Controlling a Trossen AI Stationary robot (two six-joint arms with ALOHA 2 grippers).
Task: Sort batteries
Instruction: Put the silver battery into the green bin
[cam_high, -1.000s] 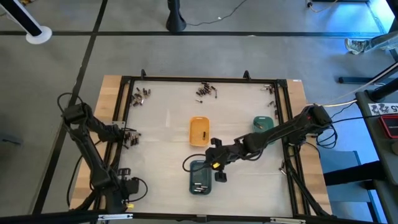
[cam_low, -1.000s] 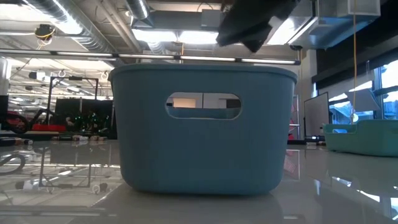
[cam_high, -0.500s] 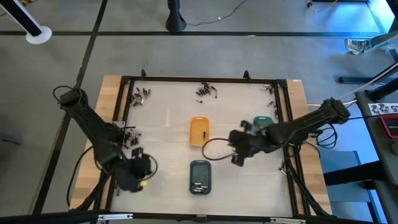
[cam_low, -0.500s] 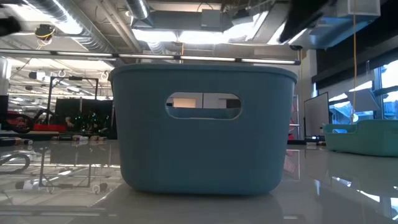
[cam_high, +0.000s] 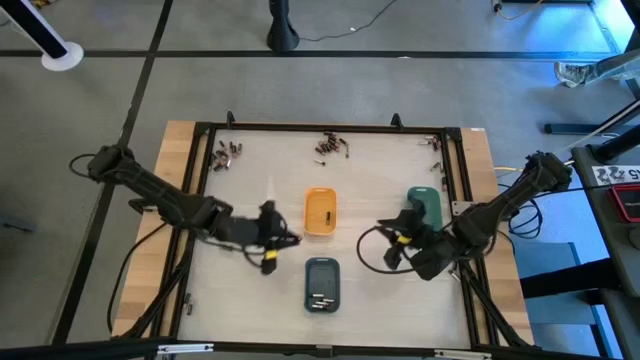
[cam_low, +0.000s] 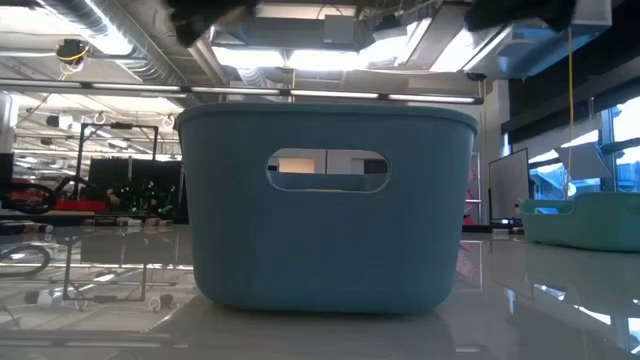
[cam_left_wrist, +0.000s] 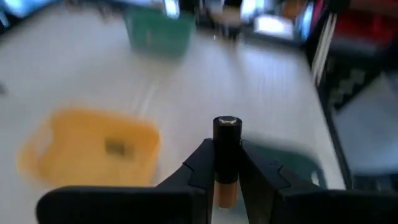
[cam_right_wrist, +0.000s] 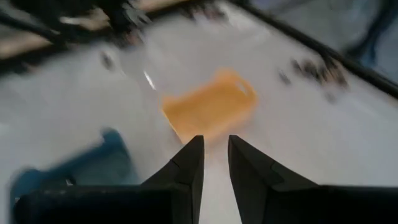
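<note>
Battery (cam_left_wrist: 226, 149) stands upright, pinched between the left jaws (cam_left_wrist: 226, 168); right jaws (cam_right_wrist: 215, 163) slightly parted, empty.

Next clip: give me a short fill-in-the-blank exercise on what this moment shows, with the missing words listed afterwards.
1. The left end effector is shut on a single ____.
2. In the high view, the tray between the two arms nearest the table's far edge is the ____ one.
3. The right end effector holds ____ between its fingers.
4. The slate-blue tray already has ____ lying in it.

Missing words: battery; orange; nothing; batteries
</note>
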